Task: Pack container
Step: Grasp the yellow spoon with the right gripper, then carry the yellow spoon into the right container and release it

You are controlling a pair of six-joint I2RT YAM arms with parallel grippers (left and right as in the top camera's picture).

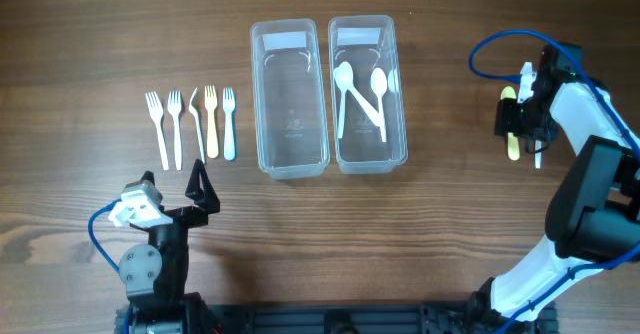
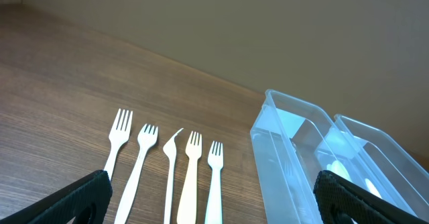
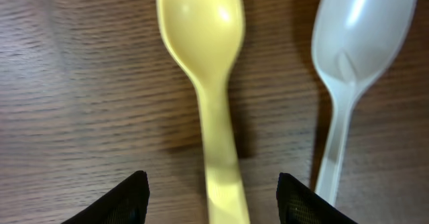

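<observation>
Two clear containers stand side by side: the left one (image 1: 289,99) is empty, the right one (image 1: 367,94) holds white spoons (image 1: 360,96). Several forks (image 1: 192,124) lie in a row left of them, also in the left wrist view (image 2: 181,174). My right gripper (image 1: 520,114) is open, low over a yellow spoon (image 3: 209,83) whose handle runs between the fingers (image 3: 213,197). A white spoon (image 3: 348,70) lies beside it. My left gripper (image 1: 203,186) is open and empty, near the table's front, below the forks.
The right arm's blue cable (image 1: 490,49) loops above the table at the far right. The left arm's base (image 1: 150,264) stands at the front left edge.
</observation>
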